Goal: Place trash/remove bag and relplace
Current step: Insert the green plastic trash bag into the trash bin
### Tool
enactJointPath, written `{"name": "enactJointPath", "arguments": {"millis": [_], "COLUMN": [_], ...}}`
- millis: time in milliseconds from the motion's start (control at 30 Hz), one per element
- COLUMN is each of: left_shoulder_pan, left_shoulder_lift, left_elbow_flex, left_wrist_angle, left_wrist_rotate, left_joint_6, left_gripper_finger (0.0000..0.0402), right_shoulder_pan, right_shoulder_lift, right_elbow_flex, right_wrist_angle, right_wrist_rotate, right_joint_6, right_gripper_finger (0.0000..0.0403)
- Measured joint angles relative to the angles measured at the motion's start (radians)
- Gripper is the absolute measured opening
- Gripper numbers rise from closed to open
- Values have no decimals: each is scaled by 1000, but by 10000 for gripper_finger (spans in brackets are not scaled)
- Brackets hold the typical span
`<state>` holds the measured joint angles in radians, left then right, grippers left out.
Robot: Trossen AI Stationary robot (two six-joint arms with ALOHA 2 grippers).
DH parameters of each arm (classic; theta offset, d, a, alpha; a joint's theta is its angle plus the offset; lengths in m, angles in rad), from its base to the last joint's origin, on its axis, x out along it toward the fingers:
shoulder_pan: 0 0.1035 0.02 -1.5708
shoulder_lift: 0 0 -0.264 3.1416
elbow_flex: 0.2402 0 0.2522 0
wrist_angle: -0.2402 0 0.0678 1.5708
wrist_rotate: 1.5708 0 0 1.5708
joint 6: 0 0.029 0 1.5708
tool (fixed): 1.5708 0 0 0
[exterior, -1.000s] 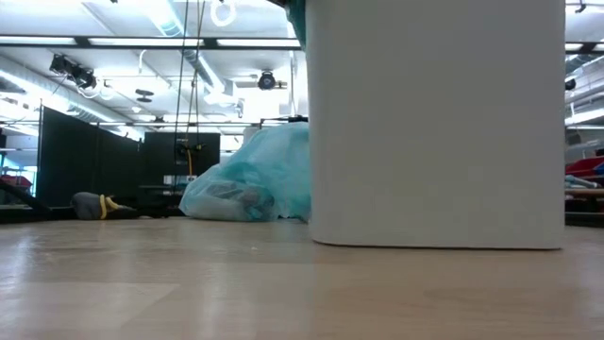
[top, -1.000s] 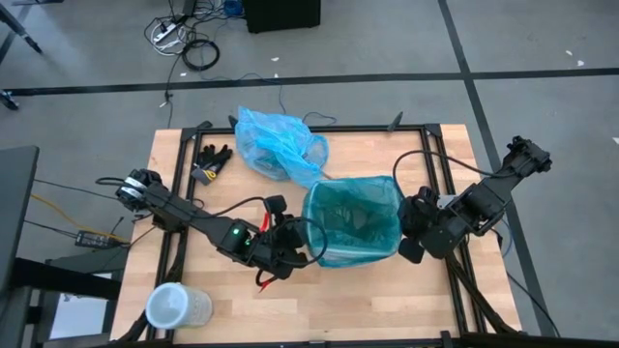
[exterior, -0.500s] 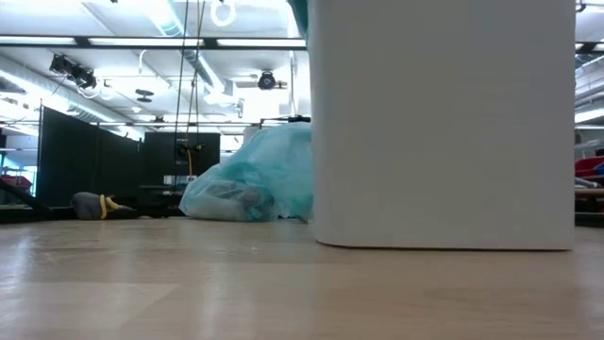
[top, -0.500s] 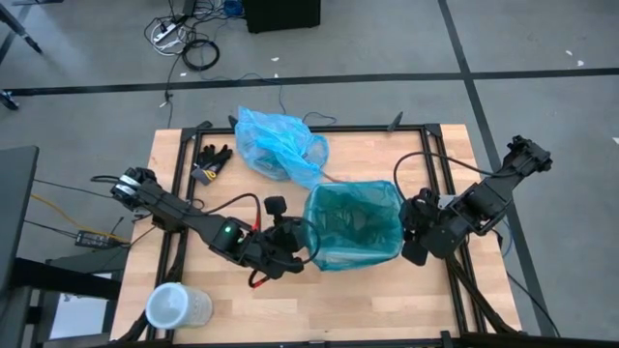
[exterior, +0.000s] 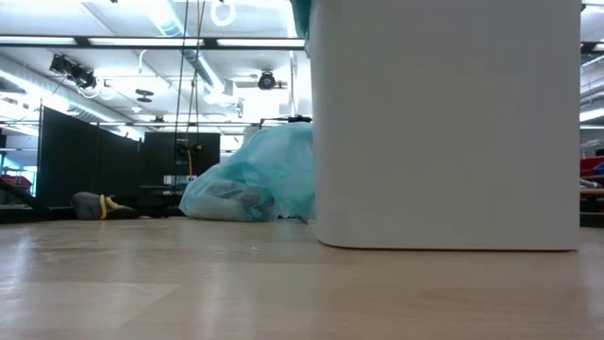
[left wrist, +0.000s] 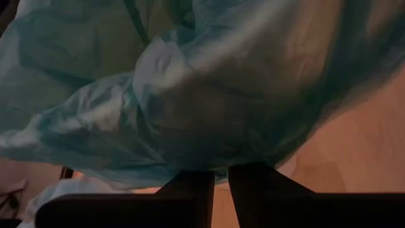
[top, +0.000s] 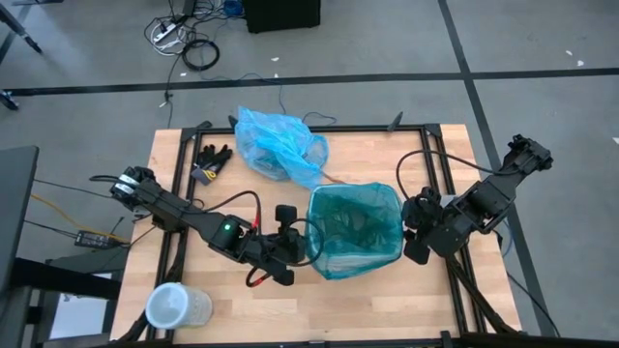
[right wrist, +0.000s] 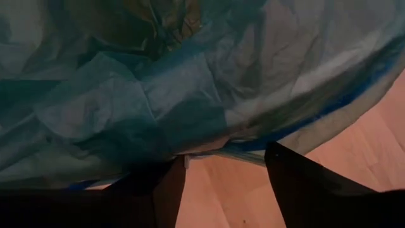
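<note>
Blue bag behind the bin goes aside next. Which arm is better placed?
Probably left: the blue bag lies on the side of the left end effector; the right end effector would cross the bin.

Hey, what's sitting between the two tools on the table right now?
In the high view, the bin lined with a teal-green bag stands between the left tool and the right tool.

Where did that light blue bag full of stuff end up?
In the high view the light blue bag lies at the table's far edge, left of centre, between the black gloves and the lined bin, apart from both grippers.
</note>
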<state>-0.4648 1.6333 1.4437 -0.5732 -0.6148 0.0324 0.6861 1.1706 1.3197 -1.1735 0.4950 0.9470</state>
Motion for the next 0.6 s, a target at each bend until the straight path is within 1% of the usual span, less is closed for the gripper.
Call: {"name": "enactJointPath", "arguments": {"millis": [200,300,367,467,600], "left_shoulder_pan": [0,0,0,1,0], "left_shoulder_lift": [-8,-22,-26,-26,-24], "left_elbow_flex": [0,0,0,0,0], "left_wrist_angle": [2,0,0,-1,1], "left_wrist_rotate": [4,-73,-142,-203,-207], "left_joint_6": [10,9,9,10,9], "left_gripper_finger": [74,84,89,92,92], "right_shoulder_pan": [0,0,1,1,1], "right_shoulder_lift": [0,-3,-11,-30,-57], "right_elbow_flex": [0,0,0,0,0], "right_wrist_angle": [1,0,-1,-2,5], "right_wrist_rotate": [1,2,8,23,40], "right_joint_6": [1,-1,-5,-16,-31], "right_gripper_finger": [232,235,233,225,204]}}
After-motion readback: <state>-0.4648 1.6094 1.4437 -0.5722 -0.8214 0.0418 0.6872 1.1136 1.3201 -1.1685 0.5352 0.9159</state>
